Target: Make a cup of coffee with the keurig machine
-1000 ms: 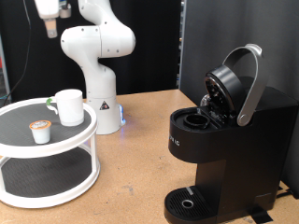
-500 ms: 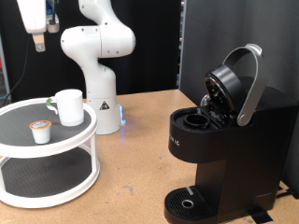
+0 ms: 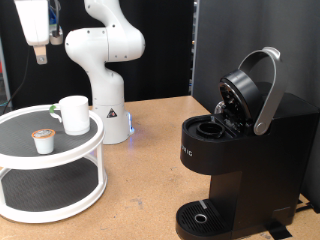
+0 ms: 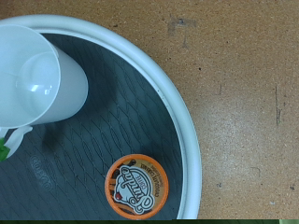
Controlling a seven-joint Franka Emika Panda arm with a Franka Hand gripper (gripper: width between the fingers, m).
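Exterior view: tool [image 3: 38, 55] hangs high at the exterior view's top left, above the round white two-tier stand [image 3: 60, 150] on the wooden table [image 3: 150, 160]; cannot tell whether its fingers are apart or together. The cup [image 3: 73, 114] sits on the stand's dark upper tier, coffee pod [image 3: 42, 141] near it. The keurig machine [image 3: 245, 150] stands at right, lid raised, pod chamber exposed. Wrist view: cup [image 4: 35, 79] and pod [image 4: 137, 186] apart on the dark tier.
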